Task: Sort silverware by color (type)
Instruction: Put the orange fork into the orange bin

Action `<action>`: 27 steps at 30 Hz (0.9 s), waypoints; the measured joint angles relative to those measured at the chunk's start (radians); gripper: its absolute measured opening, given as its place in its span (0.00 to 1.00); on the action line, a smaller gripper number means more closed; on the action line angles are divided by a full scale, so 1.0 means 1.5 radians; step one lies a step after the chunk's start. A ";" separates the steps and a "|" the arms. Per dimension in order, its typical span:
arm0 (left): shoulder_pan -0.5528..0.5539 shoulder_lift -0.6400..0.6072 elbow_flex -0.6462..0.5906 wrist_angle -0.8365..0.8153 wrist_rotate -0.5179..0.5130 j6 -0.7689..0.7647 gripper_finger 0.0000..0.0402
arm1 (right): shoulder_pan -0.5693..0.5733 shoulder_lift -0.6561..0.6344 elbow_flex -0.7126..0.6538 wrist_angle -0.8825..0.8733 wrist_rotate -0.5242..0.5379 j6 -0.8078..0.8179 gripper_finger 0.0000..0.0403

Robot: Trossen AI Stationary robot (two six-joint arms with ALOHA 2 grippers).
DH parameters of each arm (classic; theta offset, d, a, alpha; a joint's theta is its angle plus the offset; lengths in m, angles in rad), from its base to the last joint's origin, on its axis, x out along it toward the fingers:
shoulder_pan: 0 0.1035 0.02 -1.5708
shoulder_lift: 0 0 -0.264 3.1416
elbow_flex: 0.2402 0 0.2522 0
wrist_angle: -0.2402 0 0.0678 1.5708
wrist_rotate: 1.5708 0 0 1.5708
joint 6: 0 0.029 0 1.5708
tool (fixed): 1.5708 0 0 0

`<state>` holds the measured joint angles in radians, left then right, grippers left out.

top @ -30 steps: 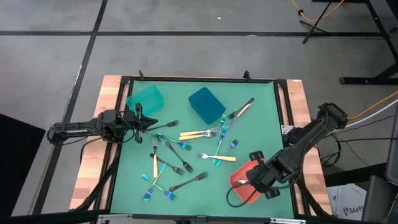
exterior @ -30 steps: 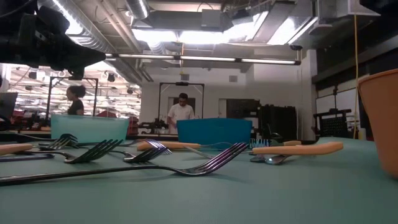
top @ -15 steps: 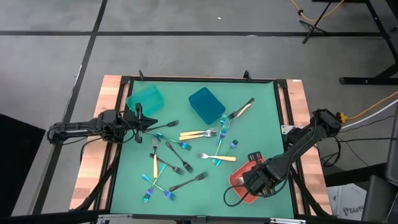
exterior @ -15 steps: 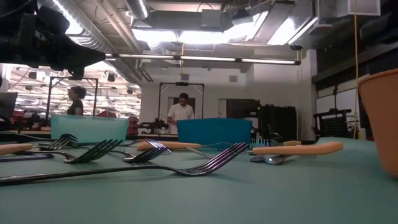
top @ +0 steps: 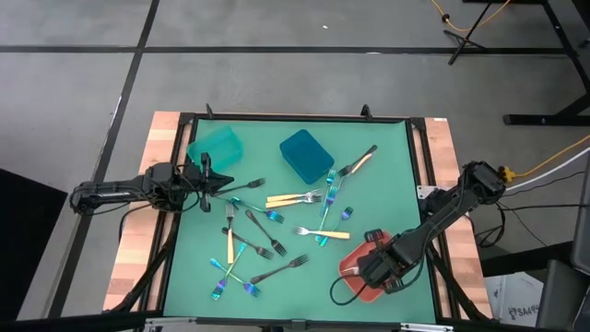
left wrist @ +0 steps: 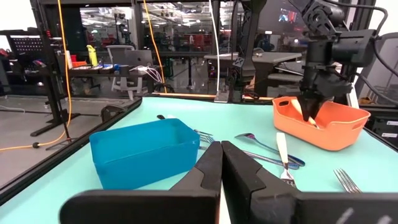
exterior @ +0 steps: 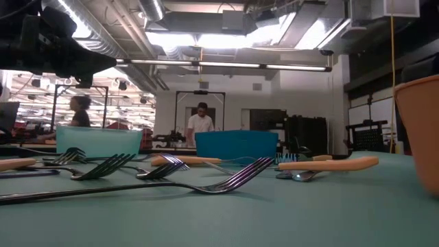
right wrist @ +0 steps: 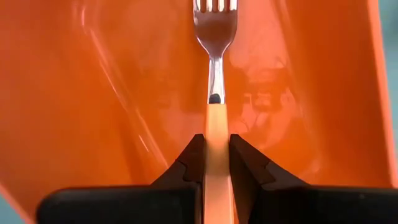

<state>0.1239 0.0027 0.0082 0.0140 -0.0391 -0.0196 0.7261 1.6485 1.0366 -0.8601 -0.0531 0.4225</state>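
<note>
Right wrist view showing the right gripper [right wrist: 216, 155] pinching the gold handle of a gold-handled fork [right wrist: 214, 74], fingers [right wrist: 186, 165] nearly together on either side of it, silver head pointing down inside the coral-red bin [right wrist: 93, 112]. High view placing that gripper [top: 369, 267] over the same bin [top: 355, 288] at the table's near right corner. Hovering over the left edge of the green mat [top: 387, 166], the left gripper [top: 224, 183], fingers pressed fully together and holding nothing, as also appearing in the left wrist view [left wrist: 221, 163]. Lying scattered across the middle of the mat, the other forks [top: 277, 226]: black, gold-handled and iridescent ones, some crossing one another. Sitting near the far edge, the teal bin [top: 215, 145] and the blue bin [top: 307, 155]. Standing in the room beyond the table in the low view, two people [exterior: 200, 122].
</note>
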 joint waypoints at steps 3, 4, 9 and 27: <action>0.000 0.000 0.000 0.000 0.000 0.000 0.00 | 0.000 0.000 -0.010 0.027 0.000 0.000 0.09; 0.000 0.000 0.000 0.000 0.000 0.000 0.00 | 0.000 0.000 -0.015 0.039 0.000 0.000 0.09; 0.000 0.000 0.000 0.000 0.000 0.000 0.00 | 0.000 -0.001 -0.041 0.073 -0.001 0.000 0.09; 0.000 0.000 0.000 0.000 0.000 0.003 0.00 | 0.000 -0.001 -0.048 0.068 -0.002 0.000 0.26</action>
<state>0.1242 0.0025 0.0082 0.0143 -0.0391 -0.0154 0.7261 1.6475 0.9646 -0.7588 -0.0563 0.4221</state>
